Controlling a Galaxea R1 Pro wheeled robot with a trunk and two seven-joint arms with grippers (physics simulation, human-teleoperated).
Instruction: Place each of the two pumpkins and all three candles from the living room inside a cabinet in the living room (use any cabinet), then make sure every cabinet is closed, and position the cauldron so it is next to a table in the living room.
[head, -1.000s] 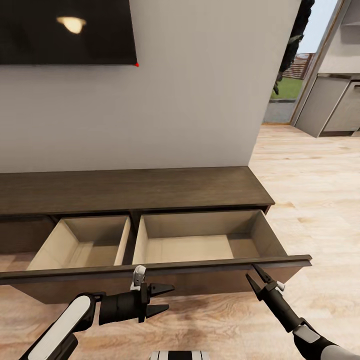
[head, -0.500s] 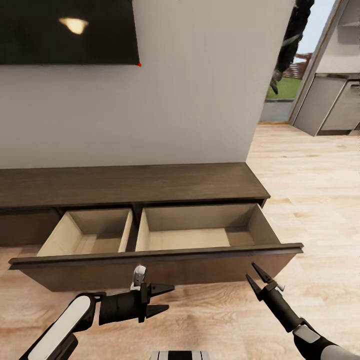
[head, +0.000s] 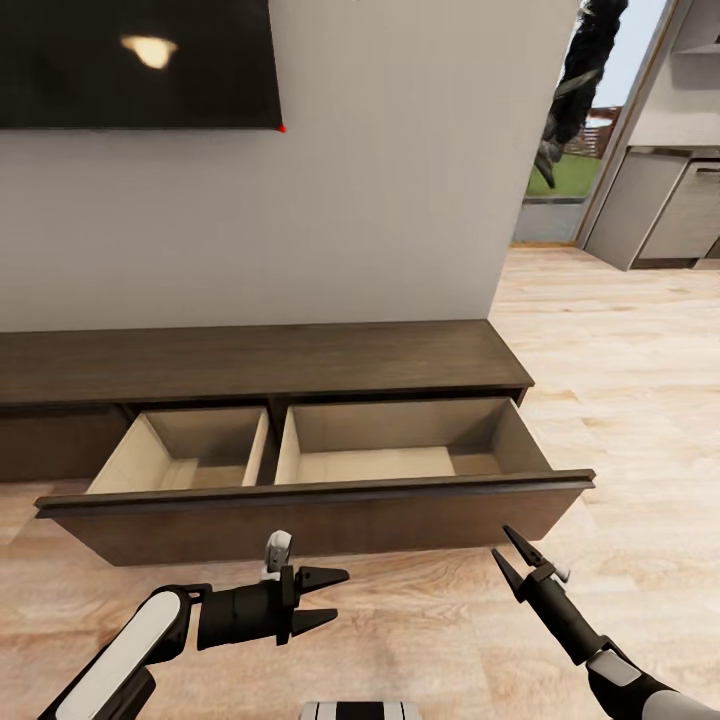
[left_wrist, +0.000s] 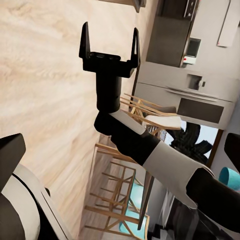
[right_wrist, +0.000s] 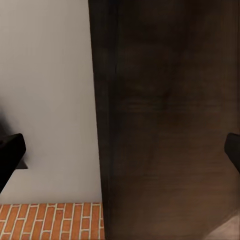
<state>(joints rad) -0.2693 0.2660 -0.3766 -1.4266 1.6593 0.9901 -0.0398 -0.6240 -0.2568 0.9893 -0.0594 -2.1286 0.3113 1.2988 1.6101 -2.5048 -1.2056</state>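
At the far left of the head view a dark wall-mounted TV screen (head: 135, 62) hangs on the pale grey wall (head: 390, 170), with a lamp's glow reflected in it. Below it runs the cabinet (head: 260, 360), a long, low dark-brown unit set against the wall, and its wide drawer (head: 310, 515) stands pulled out over the light wood floor (head: 620, 400). The drawer's pale interior is split by a divider into a smaller left compartment and a larger right one, and both show bare bottoms. Low in front of the drawer front, the left gripper (head: 330, 597) points to the right with its two black fingers spread apart and nothing between them; it hangs just short of the dark panel without touching it. Farther right, the right gripper (head: 515, 556) angles up toward the drawer's right end, fingers likewise parted and empty, its tips near the lower edge of the front but apart from it. In the left wrist view the right gripper (left_wrist: 109, 44) appears again against the floor, fingers wide, with grey kitchen units (left_wrist: 200, 90) and wooden chairs (left_wrist: 120, 190) beyond. The right wrist view looks at dark wood grain (right_wrist: 170, 120) beside a pale wall and a strip of red brick (right_wrist: 50, 220). At the right edge of the head view, grey kitchen cabinets (head: 660, 215) stand beyond an opening.
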